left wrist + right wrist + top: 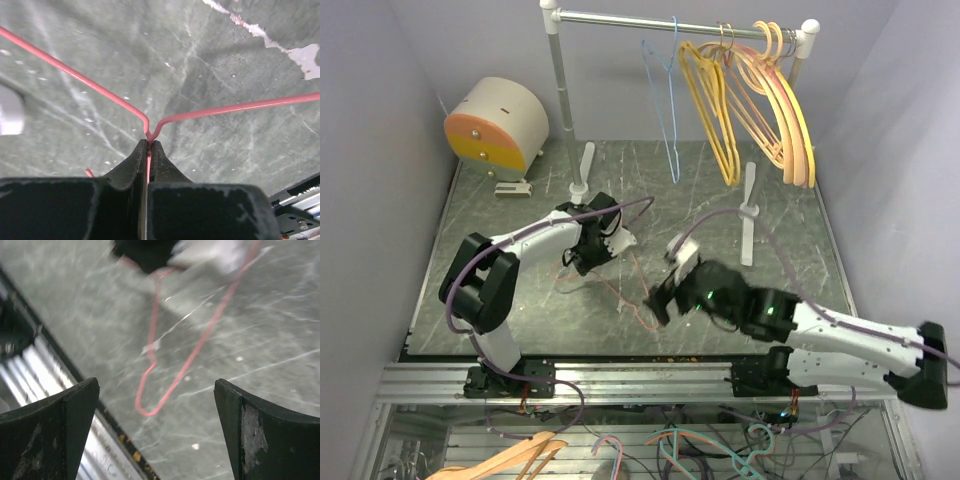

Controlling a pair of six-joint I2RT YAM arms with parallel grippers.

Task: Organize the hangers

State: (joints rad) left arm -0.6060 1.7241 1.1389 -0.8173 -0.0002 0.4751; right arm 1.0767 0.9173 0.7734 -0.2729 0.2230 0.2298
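The left gripper point(586, 256) is pressed fully closed on the neck of a thin red wire hanger point(620, 290). In the left wrist view the fingertips point(156, 150) pinch the wire right where its two shoulders point(75, 73) spread apart over the table. The hanger lies low over the scratched grey-green table point(800, 230), near the middle, and runs from the left gripper towards the near right.

The right gripper point(660, 305) hangs well above the hanger's near rounded end with its jaws spread wide and nothing between them. Its wrist view shows the red loop point(201, 342) on the table between the two fingers point(70, 425), which do not touch it.

At the far edge stands a white-and-metal clothes rail point(620, 18). On it hang a blue wire hanger point(666, 95), thick yellow hangers point(715, 115) and peach and orange hangers point(790, 110), bunched towards the right end.

The rail's left foot point(584, 165) sits just beyond the left gripper. The right foot point(749, 210) lies close to the far side of the right arm's wrist. Purple cables point(620, 210) loop over both arms.

A round cream and orange drum point(498, 125) stands in the far left corner, well apart from both arms. Below the near edge lies a loose heap of hangers point(520, 455).
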